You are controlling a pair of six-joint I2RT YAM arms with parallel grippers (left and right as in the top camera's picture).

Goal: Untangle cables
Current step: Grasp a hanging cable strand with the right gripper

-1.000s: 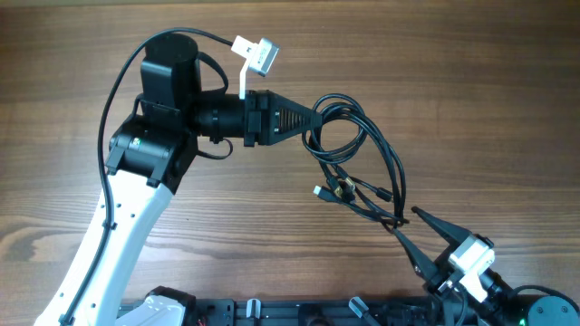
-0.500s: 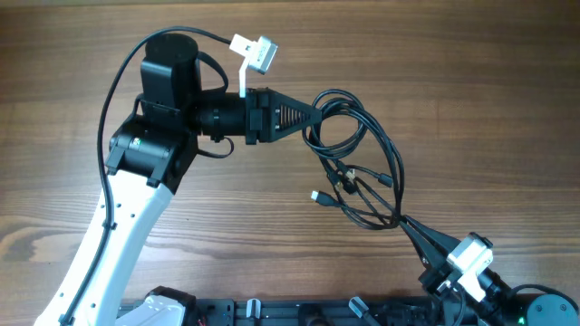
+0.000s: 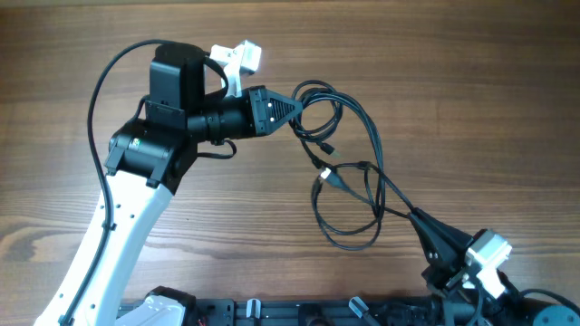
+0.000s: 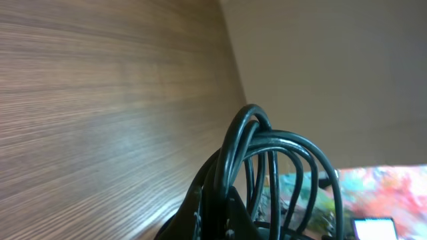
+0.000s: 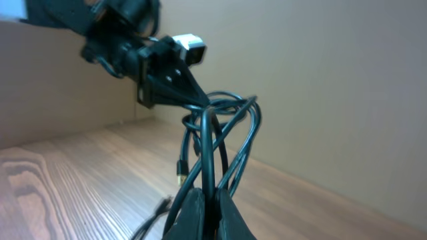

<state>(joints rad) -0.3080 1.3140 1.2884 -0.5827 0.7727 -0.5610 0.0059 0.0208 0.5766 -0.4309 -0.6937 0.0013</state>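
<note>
The cables (image 3: 358, 172) are thin black cords with small plug ends, stretched in loops between my two grippers above the wooden table. My left gripper (image 3: 292, 104) is shut on the upper loops, which arch over its fingers in the left wrist view (image 4: 267, 153). My right gripper (image 3: 419, 218) is shut on strands at the lower right; the right wrist view (image 5: 212, 197) shows a cord pinched between its fingers and the cables (image 5: 217, 127) running up to the left gripper (image 5: 200, 101). Silver-tipped plugs (image 3: 324, 174) hang in the middle.
The wooden table (image 3: 453, 72) fills the overhead view. The left arm's white and black body (image 3: 145, 154) lies across the left half. A thick black cable (image 3: 100, 81) runs to its white camera (image 3: 237, 59). A black rail (image 3: 299, 310) runs along the front edge.
The right gripper closed on the cables and stayed nearly in place. The left gripper sank and moved left with its loops. The tangle has stretched and opened into looser loops.
</note>
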